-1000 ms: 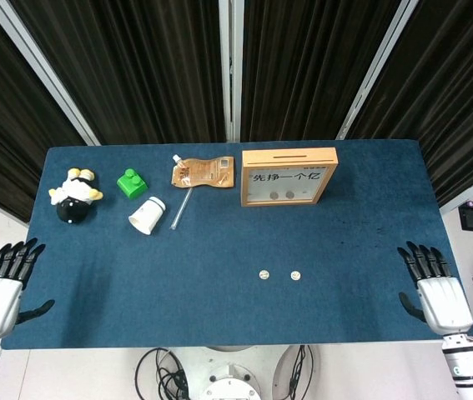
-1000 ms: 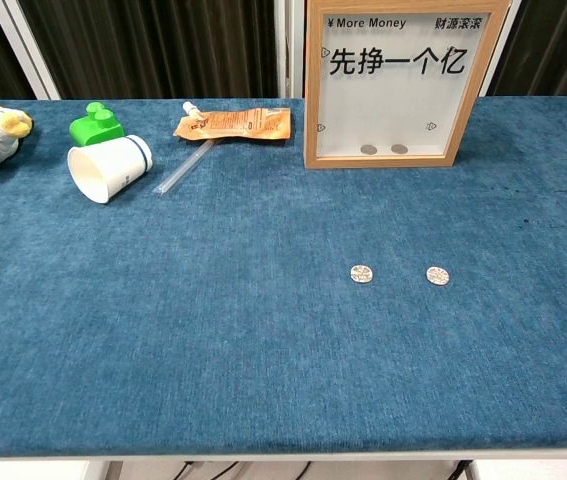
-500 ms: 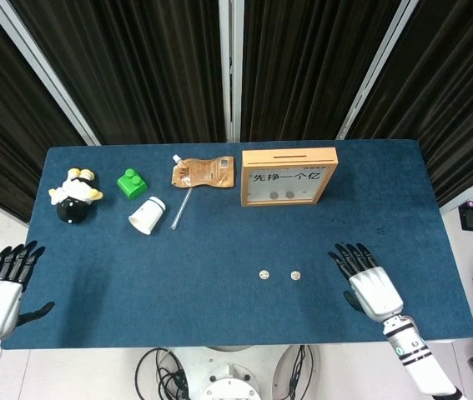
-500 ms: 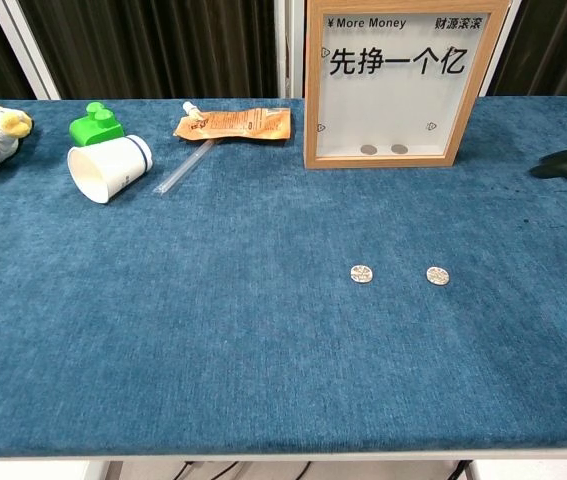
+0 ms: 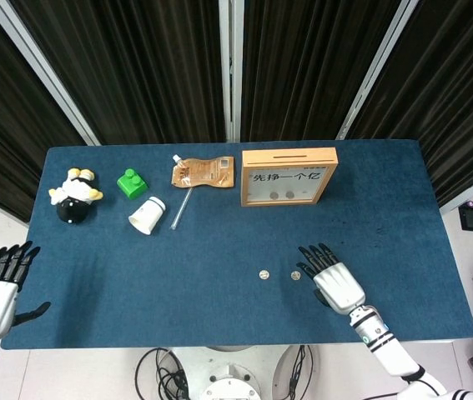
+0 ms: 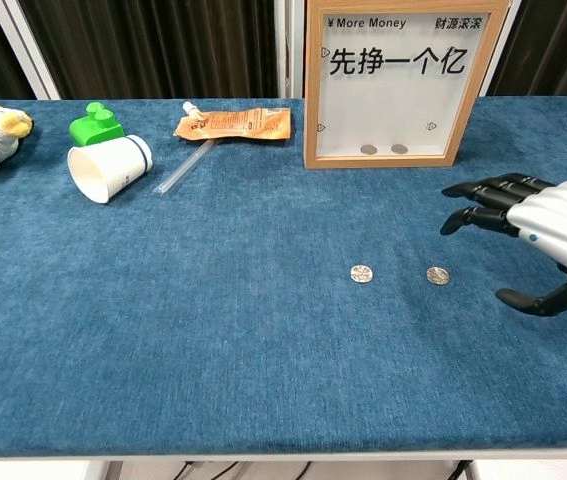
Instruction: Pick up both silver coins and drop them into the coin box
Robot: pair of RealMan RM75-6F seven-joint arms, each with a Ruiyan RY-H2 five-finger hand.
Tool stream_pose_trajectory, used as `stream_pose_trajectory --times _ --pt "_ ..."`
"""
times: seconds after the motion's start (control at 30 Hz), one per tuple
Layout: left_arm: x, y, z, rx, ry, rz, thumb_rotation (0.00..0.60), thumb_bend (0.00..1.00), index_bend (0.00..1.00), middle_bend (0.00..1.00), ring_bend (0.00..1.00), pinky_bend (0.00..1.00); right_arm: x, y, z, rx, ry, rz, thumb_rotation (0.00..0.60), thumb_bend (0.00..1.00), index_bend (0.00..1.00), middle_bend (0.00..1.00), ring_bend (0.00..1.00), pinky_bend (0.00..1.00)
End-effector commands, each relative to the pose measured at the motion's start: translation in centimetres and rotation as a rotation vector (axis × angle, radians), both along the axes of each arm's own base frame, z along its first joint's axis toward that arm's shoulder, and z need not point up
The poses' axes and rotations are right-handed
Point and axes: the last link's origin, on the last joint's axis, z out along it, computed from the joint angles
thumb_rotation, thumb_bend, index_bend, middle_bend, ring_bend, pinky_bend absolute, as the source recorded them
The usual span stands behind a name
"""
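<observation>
Two silver coins lie side by side on the blue table: one coin (image 5: 264, 274) (image 6: 361, 273) to the left, the other coin (image 5: 296, 274) (image 6: 437, 275) to the right. The wooden coin box (image 5: 289, 176) (image 6: 395, 82) stands upright at the back, with a slot on top and two coins behind its glass. My right hand (image 5: 331, 278) (image 6: 538, 235) hovers open, fingers spread, just right of the right coin and apart from it. At the table's near left corner, off its edge, my left hand (image 5: 1, 282) is open and empty.
Along the back left sit a plush toy (image 5: 74, 195), a green block (image 5: 132, 182), a tipped white paper cup (image 5: 147, 214), a clear straw (image 5: 181, 207) and an orange pouch (image 5: 203, 172). Dark curtains hang behind the table.
My right hand has swept in from the table's right edge leftward to just beside the right coin. The left hand has barely moved. The coins have stayed put.
</observation>
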Motion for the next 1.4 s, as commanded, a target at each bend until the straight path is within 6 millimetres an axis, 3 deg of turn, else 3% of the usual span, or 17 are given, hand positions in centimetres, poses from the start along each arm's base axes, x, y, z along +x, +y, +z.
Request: stream_pose_trajectory --times 0.03,0.27,1.4 --pt "0.0 0.0 0.0 -0.001 0.0 0.0 0.6 0.09 0.06 0.01 0.0 0.0 -0.1 -0.3 -0.4 0.001 0.005 -0.007 0.6 0.27 0.25 0.0 0.0 0.0" --pt "-0.3 0.1 0.0 -0.006 -0.001 0.008 0.6 0.09 0.06 0.01 0.0 0.0 -0.3 -0.6 -0.9 -0.001 0.007 -0.027 0.6 0.27 0.33 0.0 0.0 0.0" --pt "-0.9 0.0 0.1 -0.022 -0.003 0.017 0.6 0.09 0.06 0.01 0.0 0.0 0.3 -1.4 -3.2 0.038 -0.001 -0.023 0.6 0.3 0.35 0.0 0.0 0.0"
